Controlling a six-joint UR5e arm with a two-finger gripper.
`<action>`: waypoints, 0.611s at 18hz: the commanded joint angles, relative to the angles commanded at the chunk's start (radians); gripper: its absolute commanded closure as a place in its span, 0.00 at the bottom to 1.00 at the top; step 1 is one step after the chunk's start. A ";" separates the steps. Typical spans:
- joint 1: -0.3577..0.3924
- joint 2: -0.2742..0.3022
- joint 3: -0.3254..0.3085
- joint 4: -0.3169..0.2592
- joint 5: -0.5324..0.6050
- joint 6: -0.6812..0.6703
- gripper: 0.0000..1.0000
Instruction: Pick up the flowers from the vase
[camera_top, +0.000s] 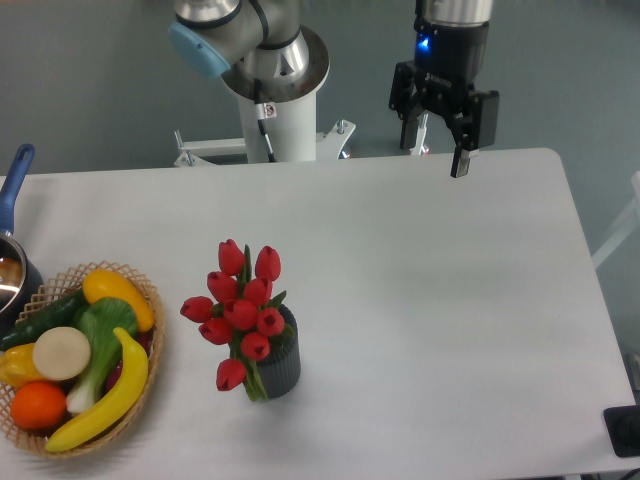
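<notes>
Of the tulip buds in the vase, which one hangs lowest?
The bud at the bottom left of the flowers, drooping beside the vase wall. The other buds sit above it, at or over the vase mouth.

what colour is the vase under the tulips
Dark grey with fine vertical ribs; the vase shows best in the fixed camera view, below the red tulips.

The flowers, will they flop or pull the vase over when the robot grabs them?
The flowers spread wider than the vase and lean left, so they would probably flop a little. The vase is small, so it may tip or lift with them. The gripper is open, far off.
</notes>
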 joint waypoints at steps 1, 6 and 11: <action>0.000 0.000 0.000 0.002 0.002 0.000 0.00; 0.000 0.005 -0.006 0.003 0.003 0.000 0.00; -0.002 0.021 -0.057 0.020 -0.012 -0.011 0.00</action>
